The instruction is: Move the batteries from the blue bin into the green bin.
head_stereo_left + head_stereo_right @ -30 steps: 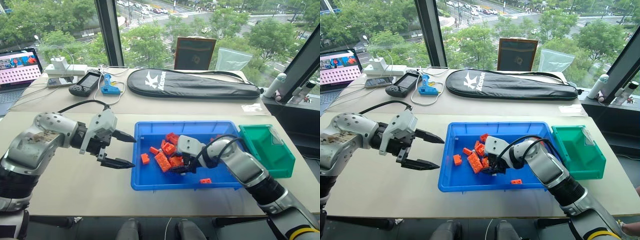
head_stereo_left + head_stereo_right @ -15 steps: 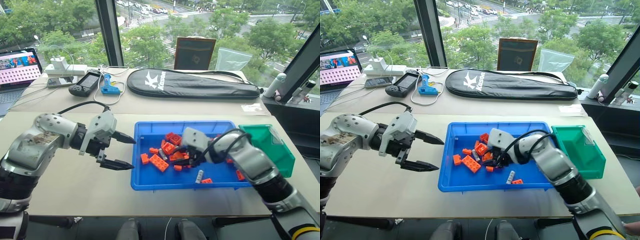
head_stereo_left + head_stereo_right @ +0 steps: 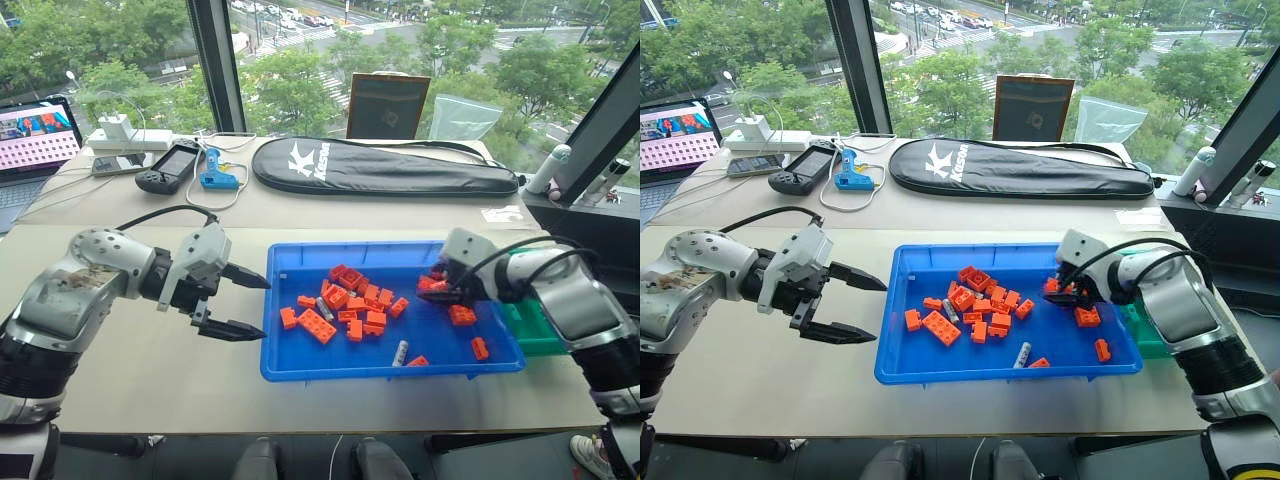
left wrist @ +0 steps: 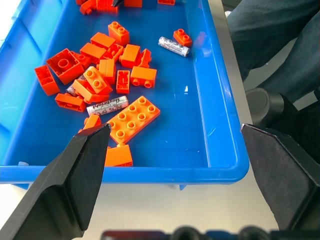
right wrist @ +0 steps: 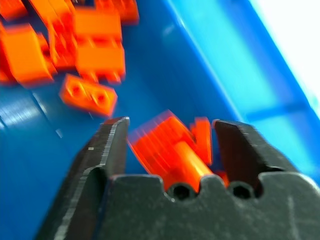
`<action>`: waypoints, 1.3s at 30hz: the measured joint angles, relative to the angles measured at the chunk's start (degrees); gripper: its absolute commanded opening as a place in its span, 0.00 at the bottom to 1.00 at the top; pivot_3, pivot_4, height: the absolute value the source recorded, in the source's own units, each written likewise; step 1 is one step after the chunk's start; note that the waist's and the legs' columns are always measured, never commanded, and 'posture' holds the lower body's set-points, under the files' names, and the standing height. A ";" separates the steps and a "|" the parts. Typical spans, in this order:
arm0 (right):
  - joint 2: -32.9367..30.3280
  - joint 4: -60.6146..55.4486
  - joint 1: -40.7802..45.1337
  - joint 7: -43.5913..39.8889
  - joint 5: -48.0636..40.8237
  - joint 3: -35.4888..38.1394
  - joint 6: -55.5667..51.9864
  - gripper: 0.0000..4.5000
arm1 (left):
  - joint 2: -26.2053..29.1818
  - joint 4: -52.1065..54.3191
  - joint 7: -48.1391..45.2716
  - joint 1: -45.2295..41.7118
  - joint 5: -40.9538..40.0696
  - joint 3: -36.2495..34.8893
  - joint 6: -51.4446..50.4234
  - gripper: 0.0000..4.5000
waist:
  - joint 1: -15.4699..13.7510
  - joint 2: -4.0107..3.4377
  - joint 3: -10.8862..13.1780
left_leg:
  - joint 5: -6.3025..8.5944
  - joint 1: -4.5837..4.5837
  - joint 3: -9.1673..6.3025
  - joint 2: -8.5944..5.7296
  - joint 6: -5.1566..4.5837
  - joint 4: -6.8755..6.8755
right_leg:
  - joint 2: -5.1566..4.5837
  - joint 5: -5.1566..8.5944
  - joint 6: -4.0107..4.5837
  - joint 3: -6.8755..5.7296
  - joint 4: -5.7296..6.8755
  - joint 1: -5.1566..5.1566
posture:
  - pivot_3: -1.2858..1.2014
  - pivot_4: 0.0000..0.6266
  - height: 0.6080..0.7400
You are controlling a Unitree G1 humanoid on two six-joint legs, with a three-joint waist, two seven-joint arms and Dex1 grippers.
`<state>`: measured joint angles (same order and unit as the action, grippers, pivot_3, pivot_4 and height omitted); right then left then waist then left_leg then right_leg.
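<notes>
Batteries are not yet moved, by my reading: at least two lie inside the blue bin (image 3: 300, 262), a broad, shallow, glossy plastic tray with a raised rim. The green bin (image 3: 538, 330), dark and deeper-walled, sits just beside the tray's right end, mostly hidden by the right arm, its contents unreadable. Scattered orange bricks (image 4: 132, 118) are studded, blocky plastic. One slim silver battery (image 4: 107, 106) lies among them, a second battery (image 3: 400, 352) nearer the front rim. The left gripper (image 3: 236, 303) hovers outside the tray with fingers spread; the right gripper (image 5: 170, 145) has jaws apart over bricks, gripping nothing.
</notes>
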<state>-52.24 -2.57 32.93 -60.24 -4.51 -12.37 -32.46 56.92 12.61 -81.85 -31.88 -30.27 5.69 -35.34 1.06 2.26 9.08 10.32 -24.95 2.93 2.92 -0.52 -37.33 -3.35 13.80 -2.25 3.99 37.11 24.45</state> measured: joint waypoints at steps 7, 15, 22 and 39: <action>-1.65 -6.87 -1.65 -11.78 -4.95 -1.45 5.09 1.00 | -0.27 -0.08 -0.17 -0.40 0.78 0.53 -0.01 1.00 | -0.23 0.00 0.00 | 0.00 0.00 0.00 0.00 0.00 -0.03 | -0.01 0.01 -0.03 -0.01 -0.02 -0.04 | 0.52 0.24 0.95; -1.29 -3.34 1.39 -19.63 -0.21 -9.35 15.27 0.89 | -0.40 -0.06 -0.13 -0.94 0.95 1.05 -0.17 1.00 | -0.11 0.00 0.00 | 0.00 0.00 0.01 0.00 0.00 -0.07 | -0.01 0.01 -0.04 -0.01 0.00 -0.03 | 0.52 0.24 0.95; 0.06 3.02 4.43 -22.86 3.50 -10.76 24.77 0.55 | -0.27 0.45 0.43 -0.35 0.91 0.98 -1.13 1.00 | -0.25 0.00 0.00 | 0.00 0.00 0.01 0.00 0.00 -0.08 | -0.01 0.01 -0.03 -0.01 0.00 -0.04 | 0.52 0.24 0.95; 4.56 9.86 2.48 -25.65 6.59 -13.28 40.93 0.44 | 1.03 1.84 2.57 0.76 0.78 -0.10 -2.37 1.00 | -0.22 0.00 0.00 | 0.00 0.02 -0.01 0.00 0.00 -0.12 | 0.00 -0.01 -0.01 -0.02 0.03 -0.07 | 0.52 0.24 0.95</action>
<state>-47.68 7.28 35.41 -85.89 2.08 -25.64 8.46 57.95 14.45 -79.29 -31.12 -29.49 5.59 -37.71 0.84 2.26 9.08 10.32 -24.94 2.92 2.93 -0.52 -37.45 -3.35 13.79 -2.27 3.97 37.14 24.38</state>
